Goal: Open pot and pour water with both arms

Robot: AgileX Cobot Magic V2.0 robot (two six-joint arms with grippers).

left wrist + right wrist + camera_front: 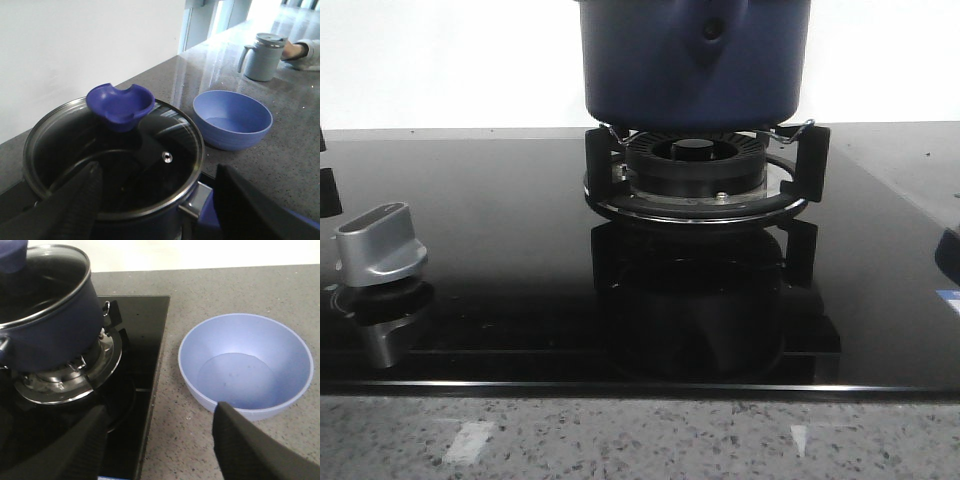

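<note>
The dark-blue pot stands on the black burner ring; its handle mount with a round hole faces the front camera. In the left wrist view the pot carries a glass lid with a blue knob. My left gripper is open above the lid's near edge, beside the pot's handle mount, holding nothing. My right gripper is open and empty over the counter between the stove edge and a light-blue bowl. The pot also shows in the right wrist view.
The black glass stove top has a silver knob at the front left. The bowl sits on the grey speckled counter right of the stove. A grey lidded mug and a person's hand are farther along.
</note>
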